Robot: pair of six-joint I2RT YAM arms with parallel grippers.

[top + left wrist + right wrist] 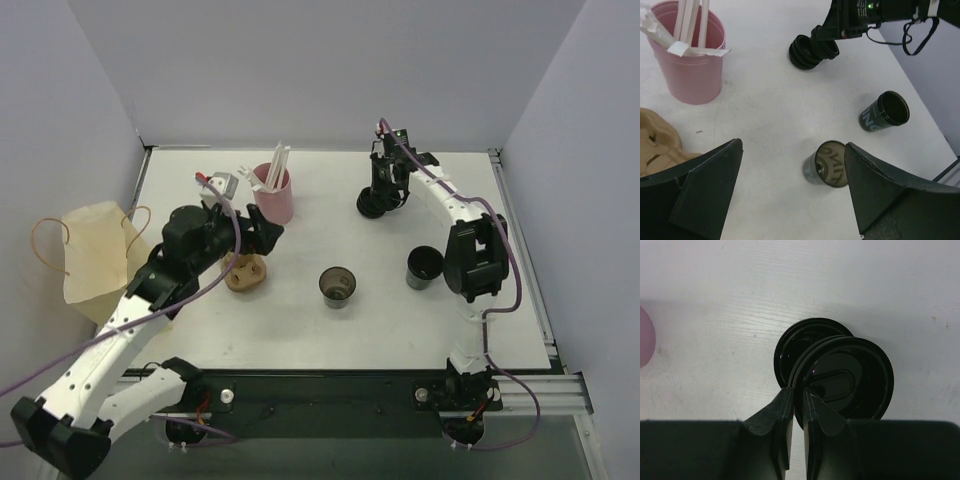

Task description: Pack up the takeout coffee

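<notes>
One black lid (842,382), pinched by right pincer (797,394)

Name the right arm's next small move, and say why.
Probably raise the lid straight up, clear of the stack beneath it. The right gripper is already shut on the lid's rim, and that lid sits offset over another one, so dragging sideways might disturb the rest. The nearest cup stands open with no lid, a likely destination.

Bright, even light — soft shadows (sharp)
</notes>
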